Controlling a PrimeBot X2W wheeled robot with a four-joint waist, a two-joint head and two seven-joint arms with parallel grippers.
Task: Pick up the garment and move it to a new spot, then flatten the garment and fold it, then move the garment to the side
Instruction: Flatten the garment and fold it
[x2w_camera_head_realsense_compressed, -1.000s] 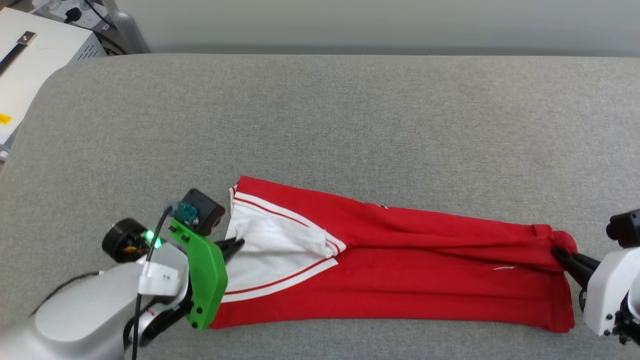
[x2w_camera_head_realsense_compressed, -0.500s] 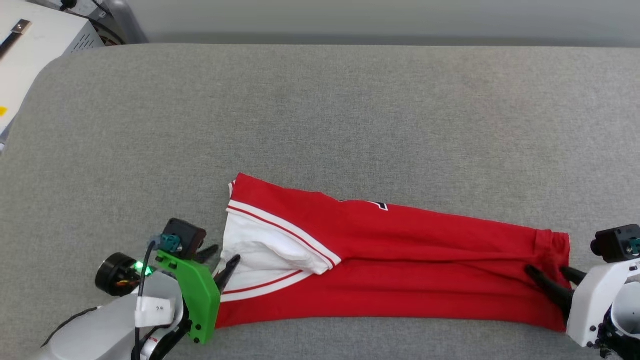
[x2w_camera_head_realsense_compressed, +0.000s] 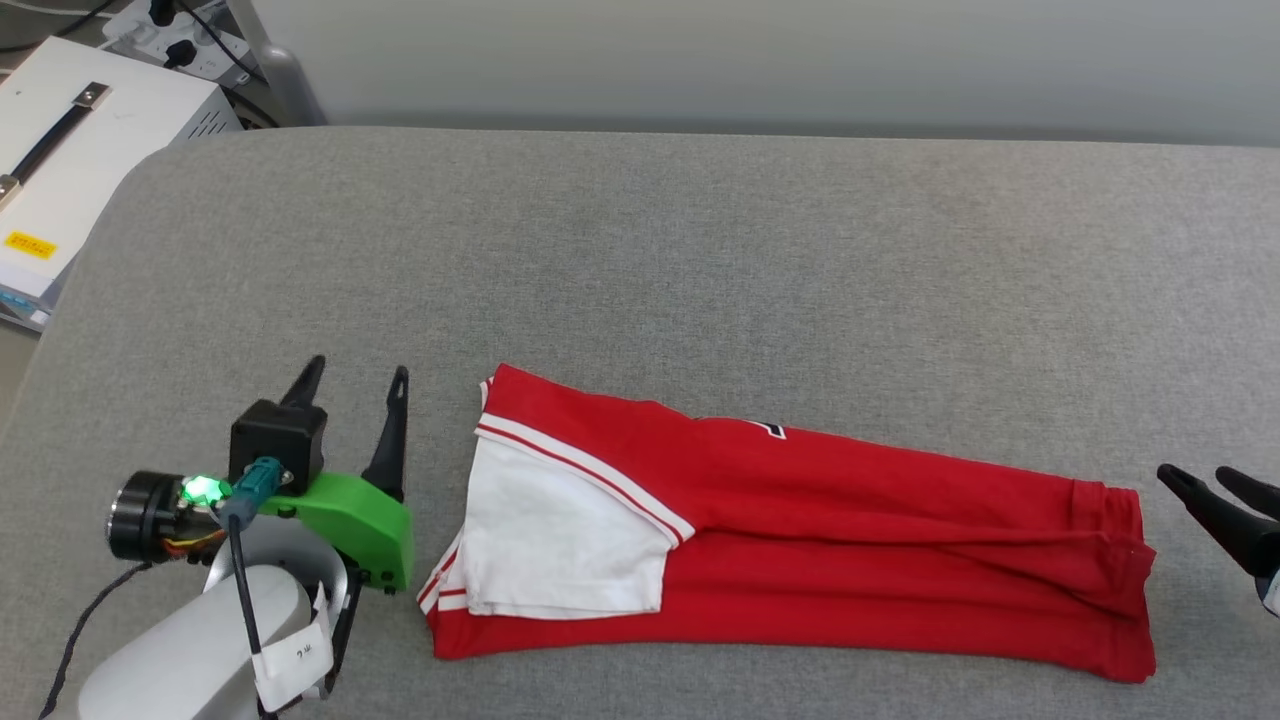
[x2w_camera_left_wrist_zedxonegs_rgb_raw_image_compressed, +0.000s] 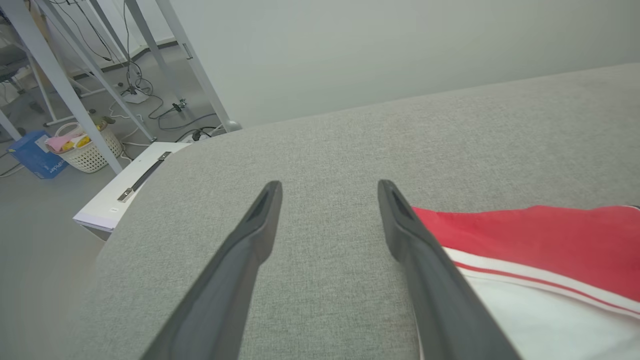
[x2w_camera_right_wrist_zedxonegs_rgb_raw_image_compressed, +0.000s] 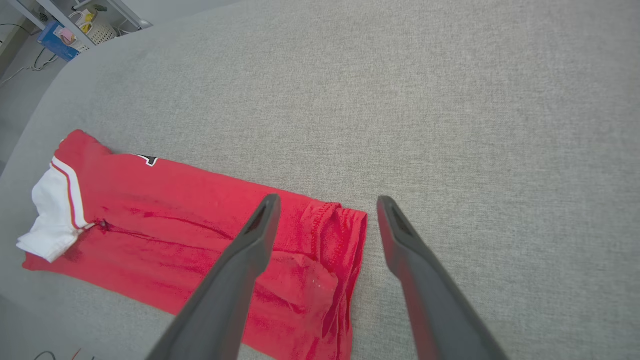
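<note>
The garment is a red shirt folded into a long strip, lying flat across the near part of the grey table. Its white sleeve with striped trim lies on top at the left end, and a corner of a black number peeks out at the far fold. My left gripper stands open just left of the sleeve end, holding nothing. My right gripper is open just past the hem end, apart from the cloth. The left wrist view shows the left gripper over bare table with the garment to its right. In the right wrist view, the right gripper hangs above the garment's hem.
A white box with a black handle stands beyond the table's rounded left corner, with a power strip behind it. On the floor to the left are metal frame legs and a white basket. A grey wall runs behind the table.
Both grippers have opened, let go of the garment's two ends and drawn back from it. The sleeve and hem have settled flat. The head camera has also shifted.
</note>
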